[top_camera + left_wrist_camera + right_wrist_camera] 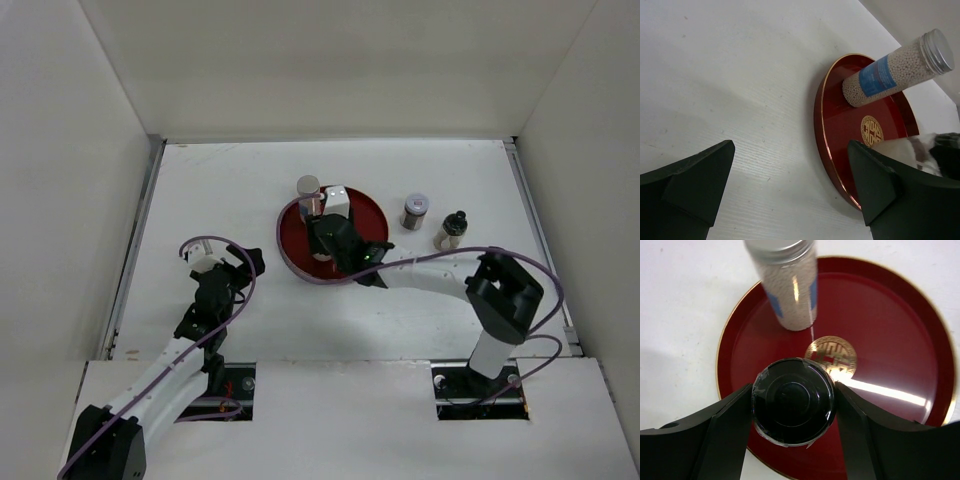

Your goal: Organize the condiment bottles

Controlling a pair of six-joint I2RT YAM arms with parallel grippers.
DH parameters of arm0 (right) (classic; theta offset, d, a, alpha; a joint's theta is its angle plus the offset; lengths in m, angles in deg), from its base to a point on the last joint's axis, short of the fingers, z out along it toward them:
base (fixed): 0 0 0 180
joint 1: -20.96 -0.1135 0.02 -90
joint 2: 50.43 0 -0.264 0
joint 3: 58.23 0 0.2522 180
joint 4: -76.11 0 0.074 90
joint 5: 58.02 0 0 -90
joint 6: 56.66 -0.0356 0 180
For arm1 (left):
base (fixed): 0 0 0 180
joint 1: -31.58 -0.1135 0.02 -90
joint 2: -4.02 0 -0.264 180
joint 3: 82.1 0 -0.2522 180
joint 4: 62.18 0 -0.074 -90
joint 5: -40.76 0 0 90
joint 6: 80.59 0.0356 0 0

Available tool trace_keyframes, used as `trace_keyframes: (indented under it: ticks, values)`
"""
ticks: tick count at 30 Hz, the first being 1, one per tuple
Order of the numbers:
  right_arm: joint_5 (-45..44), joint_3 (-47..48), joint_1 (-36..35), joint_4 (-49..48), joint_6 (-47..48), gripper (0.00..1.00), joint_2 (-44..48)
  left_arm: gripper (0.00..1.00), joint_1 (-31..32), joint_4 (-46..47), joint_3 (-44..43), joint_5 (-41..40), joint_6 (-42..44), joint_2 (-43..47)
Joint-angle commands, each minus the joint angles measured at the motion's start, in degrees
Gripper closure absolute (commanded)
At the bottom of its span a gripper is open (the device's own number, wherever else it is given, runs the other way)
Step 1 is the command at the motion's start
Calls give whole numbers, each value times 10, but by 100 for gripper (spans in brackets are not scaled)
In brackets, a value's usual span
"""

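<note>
A tall whitish bottle [308,192] with a grey cap stands at the back left of the round red plate [375,215]. It shows again in the left wrist view [890,72] and the right wrist view [790,290]. My right gripper [792,401] is shut on a black-capped bottle [792,401] over the plate [890,315], just in front of the gold emblem. In the top view the right gripper [328,228] hides that bottle. My left gripper [790,150] is open and holds nothing, low over the table left of the plate [840,130].
A short brown jar [415,210] with a pale lid and a small dark-capped bottle [450,230] stand on the table right of the plate. White walls close in the table on three sides. The left gripper [240,262] is just left of the plate.
</note>
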Motion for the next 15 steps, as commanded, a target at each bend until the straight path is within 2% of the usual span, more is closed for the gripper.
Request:
trace_keyframes:
  ticks: [1, 5, 9, 12, 15]
  values:
    - [-3, 62, -11, -64, 9, 46, -25, 0, -2, 30, 6, 2, -3, 4]
    - [-8, 80, -27, -68, 0, 42, -73, 0, 0, 30, 5, 7, -2, 4]
    - [-13, 82, -34, -68, -3, 28, -78, 0, 4, 31, 5, 0, 1, -1]
    - [-15, 59, -39, -69, 3, 8, -27, 0, 4, 29, 2, 2, 1, -3]
    - [-24, -2, -39, -80, 12, 2, 69, 0, 5, 29, 3, 0, 0, -1]
